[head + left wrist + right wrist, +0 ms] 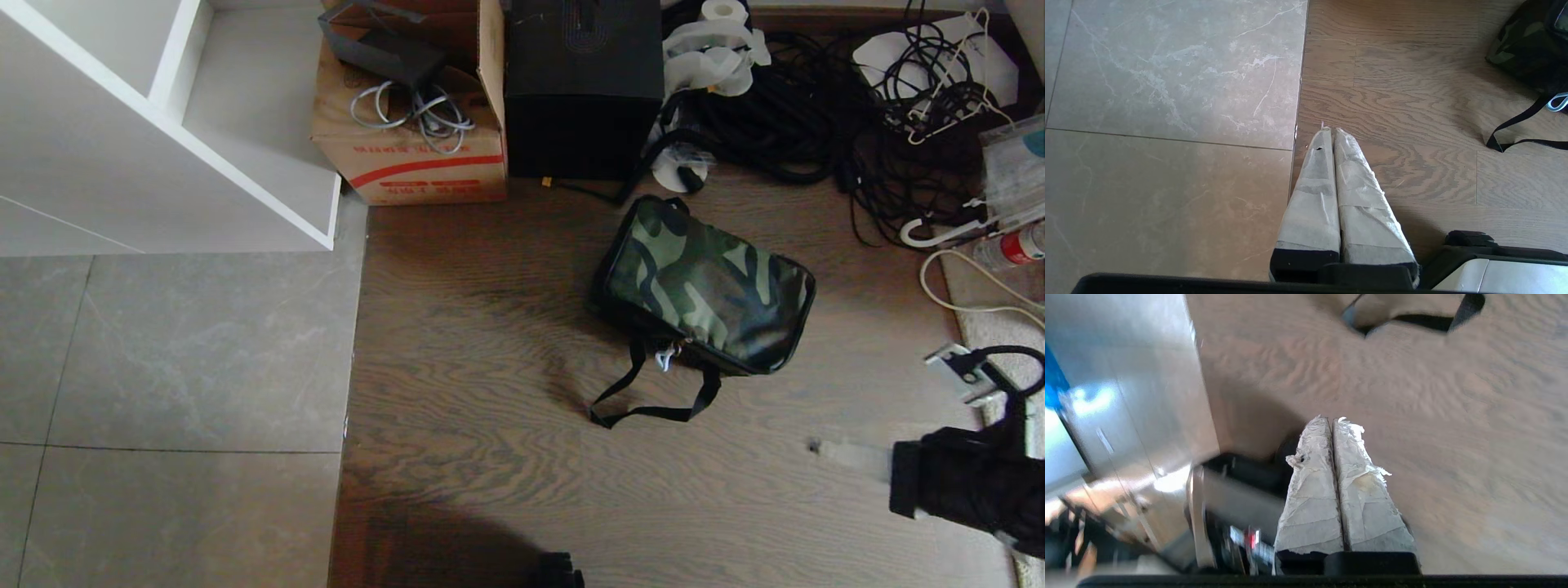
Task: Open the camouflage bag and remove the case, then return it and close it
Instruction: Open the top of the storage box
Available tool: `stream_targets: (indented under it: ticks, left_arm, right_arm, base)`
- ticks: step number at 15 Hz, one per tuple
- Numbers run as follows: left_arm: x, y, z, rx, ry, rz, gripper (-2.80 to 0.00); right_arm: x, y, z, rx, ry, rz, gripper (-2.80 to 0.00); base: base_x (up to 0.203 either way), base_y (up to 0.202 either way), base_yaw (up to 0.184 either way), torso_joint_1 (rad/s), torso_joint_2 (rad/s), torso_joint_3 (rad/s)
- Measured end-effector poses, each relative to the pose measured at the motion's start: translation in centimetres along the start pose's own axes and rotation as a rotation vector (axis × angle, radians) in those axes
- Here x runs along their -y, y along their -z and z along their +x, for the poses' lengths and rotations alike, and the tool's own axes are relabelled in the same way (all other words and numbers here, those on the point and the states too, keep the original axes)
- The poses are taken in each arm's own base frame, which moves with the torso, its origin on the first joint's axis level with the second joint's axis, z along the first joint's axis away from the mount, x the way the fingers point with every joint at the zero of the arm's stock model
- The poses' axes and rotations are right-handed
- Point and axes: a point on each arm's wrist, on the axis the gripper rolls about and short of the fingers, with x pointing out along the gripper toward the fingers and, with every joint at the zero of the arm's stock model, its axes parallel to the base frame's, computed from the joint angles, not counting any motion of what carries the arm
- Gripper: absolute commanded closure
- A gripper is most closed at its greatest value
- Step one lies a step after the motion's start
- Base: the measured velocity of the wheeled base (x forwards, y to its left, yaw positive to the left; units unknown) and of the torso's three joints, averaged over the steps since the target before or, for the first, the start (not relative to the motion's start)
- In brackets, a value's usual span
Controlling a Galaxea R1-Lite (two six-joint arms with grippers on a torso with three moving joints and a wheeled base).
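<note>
Camouflage bag [704,283] lies shut on the wood floor [490,457], mid-scene, right of centre; case not visible, presumably inside.

Near first: right end effector [1331,421] has its taped fingers [1312,490] pressed together, holding nothing, over bare wood. In the head view only the right arm's dark body [971,482] shows, at the near right edge. Left end effector [1329,130] is also closed and empty, hanging over the seam between the grey tile [1167,81] and the wood, at near left.

Key relation: the bag sits farther out than both end effectors, to the left of the right arm and to the right of the left one. Right arm looks nearer, so I judge it the likelier one to reach. The bag's long axis runs diagonally, from far left to near right. Its black strap [653,400] loops out on the floor from the near long side, toward the robot, with a small pale zipper pull [665,356] at that same edge. So the opening side probably faces the robot; approach is forward and leftward for the right arm.

Far: cardboard carton [408,155] and tall black box [581,90] stand beyond the bag, tangled black cables [800,114] at far right.
</note>
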Motion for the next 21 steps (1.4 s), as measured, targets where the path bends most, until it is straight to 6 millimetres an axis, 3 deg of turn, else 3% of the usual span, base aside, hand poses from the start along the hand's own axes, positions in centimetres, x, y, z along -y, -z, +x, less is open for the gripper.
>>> stream_targets:
  ticks: [5,8,12,21]
  left_arm:
    - [0.0,0.0,0.0,0.0,0.0,0.0,0.0]
    - [0.0,0.0,0.0,0.0,0.0,-0.001,0.0]
    - [0.0,0.0,0.0,0.0,0.0,0.0,0.0]
    - [0.0,0.0,0.0,0.0,0.0,0.0,0.0]
  right_arm:
    - [-3.5,4.9,-8.1,-0.008,0.019,-0.131,0.0]
    - [-3.9,9.0,-10.8,0.06,0.145,-0.204,0.0]
    - [-3.0,11.8,-11.7,0.242,0.425,-0.202,0.0]
    - [-2.8,12.8,-11.8,0.233,0.411,-0.231,0.0]
  base:
    - [0.0,0.0,0.0,0.0,0.0,0.0]
    - [0.0,0.0,0.0,0.0,0.0,0.0]
    - [0.0,0.0,0.0,0.0,0.0,0.0]
    - [0.0,0.0,0.0,0.0,0.0,0.0]
